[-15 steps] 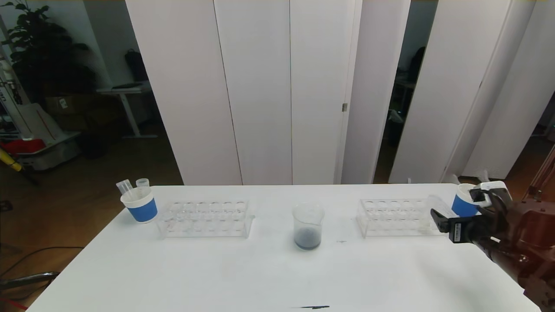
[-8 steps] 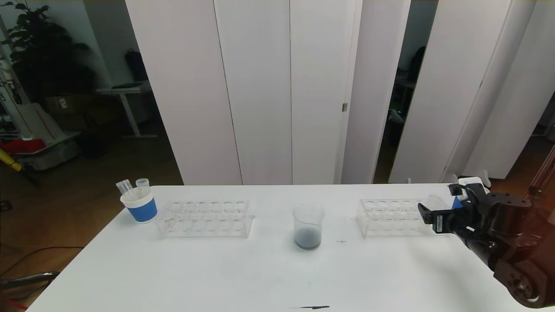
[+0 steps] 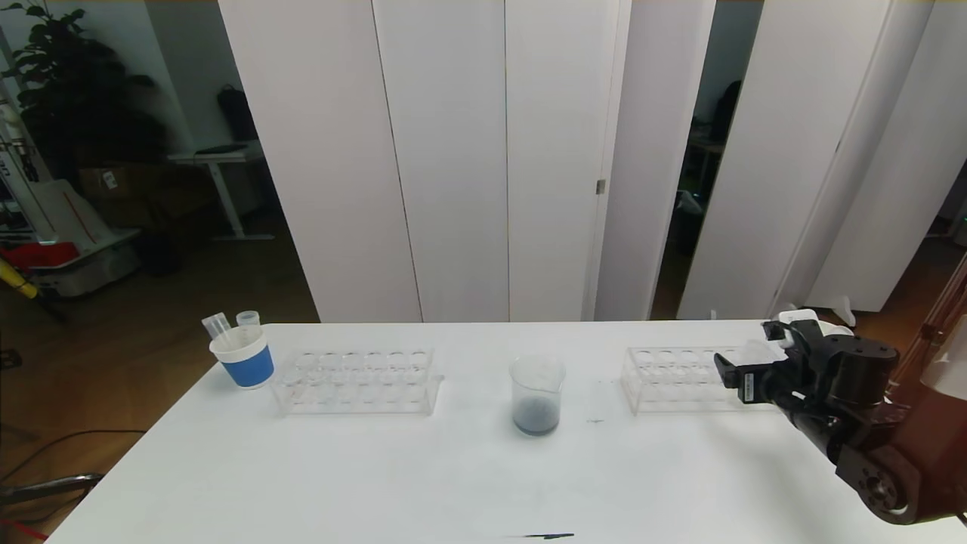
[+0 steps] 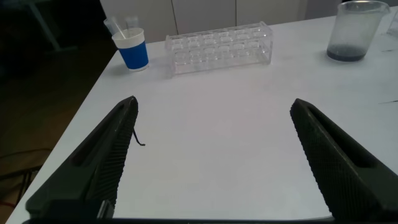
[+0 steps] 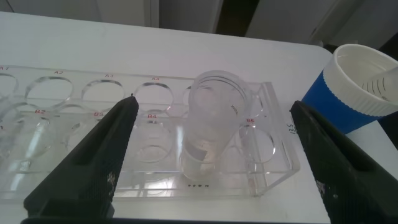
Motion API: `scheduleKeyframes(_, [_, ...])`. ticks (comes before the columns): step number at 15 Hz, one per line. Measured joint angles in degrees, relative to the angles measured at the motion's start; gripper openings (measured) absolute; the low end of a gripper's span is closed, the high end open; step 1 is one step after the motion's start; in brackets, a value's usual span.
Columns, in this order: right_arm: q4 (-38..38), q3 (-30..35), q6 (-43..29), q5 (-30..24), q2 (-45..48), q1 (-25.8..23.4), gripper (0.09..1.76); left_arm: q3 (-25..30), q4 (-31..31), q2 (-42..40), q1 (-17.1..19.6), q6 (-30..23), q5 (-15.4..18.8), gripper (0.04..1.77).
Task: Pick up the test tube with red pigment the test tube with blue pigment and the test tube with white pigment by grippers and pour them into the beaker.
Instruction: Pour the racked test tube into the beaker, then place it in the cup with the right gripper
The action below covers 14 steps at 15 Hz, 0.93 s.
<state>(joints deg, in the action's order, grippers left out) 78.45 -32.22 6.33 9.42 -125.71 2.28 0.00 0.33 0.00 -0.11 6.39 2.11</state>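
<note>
At the centre of the white counter (image 3: 453, 483) stands the beaker (image 3: 537, 395), upright, with a shallow layer of dark grey-blue liquid at its bottom. To its left lies a clear tube rack (image 3: 355, 381) whose holes show no tubes, and just beyond that rack's left end stands a blue paper cup (image 3: 243, 357) with two clear tubes (image 3: 217, 326) leaning out of its rim; their contents cannot be told. To the right of the beaker lies a second clear rack (image 3: 684, 379). One clear tube (image 5: 214, 124) stands upright in a hole near the right end of this rack, with a faint whitish trace at its bottom, so it may be the test tube with white pigment; this cannot be confirmed. The right hand (image 3: 744, 355) hovers at the right end of that rack, its fingers spread wide to either side of the tube and touching nothing. A second blue paper cup (image 5: 360, 90) stands just beyond the rack's right end. The left hand (image 4: 214, 162) is low over the near left part of the counter, fingers spread wide and holding nothing. A small dark mark (image 3: 550, 536) lies at the near edge of the counter.
</note>
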Motion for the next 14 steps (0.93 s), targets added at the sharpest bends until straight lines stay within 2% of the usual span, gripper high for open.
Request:
scheduleKeyframes(6, [-0.09,-2.21,-0.07,0.02,-1.85,-0.16,1.75,0.0,0.0,0.0,0.0,-0.02,0.0,1.75])
scheduleKeyframes(7, [-0.09,-2.56,-0.07,-0.02,-2.21,-0.17,1.64,0.0,0.0,0.0,0.0,0.0,0.0,1.75])
scheduleKeyframes(8, [-0.09,-2.82,-0.11,-0.04,-2.55,-0.22,1.37,0.0,0.0,0.0,0.0,0.0,0.0,1.75])
scheduleKeyframes(10, [-0.06,-3.24,-0.38,-0.11,-3.18,-0.28,0.55,0.0,0.0,0.0,0.0,0.0,0.0,1.75])
scheduleKeyframes(11, [0.0,-3.41,-0.52,-0.15,-3.45,-0.24,0.44,0.0,-0.02,0.0,0.01,-0.02,0.0,1.75])
scheduleKeyframes(12, [0.02,-3.56,-0.6,-0.15,-3.62,-0.24,0.62,0.0,0.0,0.0,0.0,0.0,-0.02,1.75])
scheduleKeyframes(13, [-0.11,-3.61,-0.55,-0.09,-3.8,-0.27,0.68,0.0,0.0,0.0,0.0,0.0,0.0,1.75])
scheduleKeyframes(14, [-0.11,-3.66,-0.57,-0.13,-3.95,-0.27,0.58,0.0,-0.02,0.0,0.0,-0.02,0.0,1.75])
